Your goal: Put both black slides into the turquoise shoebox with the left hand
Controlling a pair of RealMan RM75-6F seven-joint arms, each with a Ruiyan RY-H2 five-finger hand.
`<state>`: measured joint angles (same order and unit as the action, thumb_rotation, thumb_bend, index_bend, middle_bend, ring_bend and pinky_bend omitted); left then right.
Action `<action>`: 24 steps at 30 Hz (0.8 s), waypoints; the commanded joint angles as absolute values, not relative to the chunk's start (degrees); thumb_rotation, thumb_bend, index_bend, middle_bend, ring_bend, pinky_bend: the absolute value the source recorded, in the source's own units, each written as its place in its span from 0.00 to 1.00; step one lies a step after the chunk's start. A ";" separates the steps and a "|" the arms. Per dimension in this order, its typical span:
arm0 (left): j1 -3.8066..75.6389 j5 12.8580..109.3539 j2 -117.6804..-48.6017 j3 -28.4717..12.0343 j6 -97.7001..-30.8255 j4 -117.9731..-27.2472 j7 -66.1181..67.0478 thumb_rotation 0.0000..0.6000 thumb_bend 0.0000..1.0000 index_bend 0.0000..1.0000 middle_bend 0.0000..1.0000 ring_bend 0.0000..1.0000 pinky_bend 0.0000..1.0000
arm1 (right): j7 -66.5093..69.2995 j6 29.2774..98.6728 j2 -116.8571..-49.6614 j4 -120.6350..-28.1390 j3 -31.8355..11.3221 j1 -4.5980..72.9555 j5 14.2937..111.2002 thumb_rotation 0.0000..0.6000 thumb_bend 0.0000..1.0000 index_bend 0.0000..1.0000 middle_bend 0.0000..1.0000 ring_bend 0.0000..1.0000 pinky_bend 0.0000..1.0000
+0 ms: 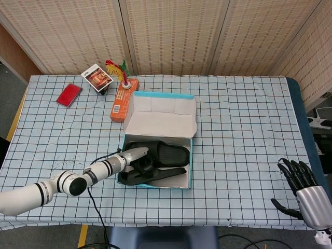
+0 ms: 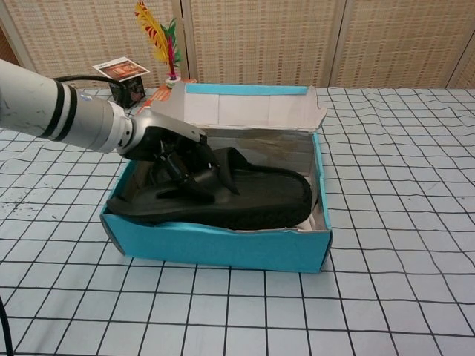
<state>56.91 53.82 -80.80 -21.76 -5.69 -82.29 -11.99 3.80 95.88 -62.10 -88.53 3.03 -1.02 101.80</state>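
Observation:
The turquoise shoebox stands at the table's middle front, its lid folded back. One black slide lies flat at the box's back. The second black slide lies along the front wall, its left end resting on the box's left front corner. My left hand reaches in over the left wall, and its fingers grip this slide's strap. My right hand hangs off the table's right front corner, fingers spread, holding nothing.
An orange carton lies just behind the box's left side, with a feathered shuttlecock on it. A picture card box and a red wallet sit at the back left. A cable trails from my left arm.

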 commanded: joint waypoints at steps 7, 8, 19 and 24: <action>52.15 60.03 -83.43 -25.07 -2.08 -80.19 -12.50 1.00 0.77 0.79 0.75 0.63 0.58 | 3.66 95.88 -62.12 -88.68 3.13 -1.04 102.04 0.79 0.16 0.00 0.00 0.00 0.00; 51.77 60.42 -83.60 -25.37 -1.91 -80.30 -12.46 1.00 0.77 0.79 0.75 0.63 0.57 | 3.64 95.95 -62.10 -88.69 3.14 -1.08 102.09 0.79 0.16 0.00 0.00 0.00 0.00; 48.45 63.48 -85.79 -28.24 -1.20 -79.91 -11.88 1.00 0.74 0.79 0.73 0.54 0.48 | 3.75 96.52 -62.00 -88.66 3.19 -1.33 102.37 0.79 0.16 0.00 0.00 0.00 0.00; 46.90 67.40 -85.63 -28.50 -5.43 -80.76 -9.69 1.00 0.70 0.59 0.52 0.33 0.27 | 3.71 96.29 -62.06 -88.65 3.16 -1.23 102.34 0.79 0.16 0.00 0.00 0.00 0.00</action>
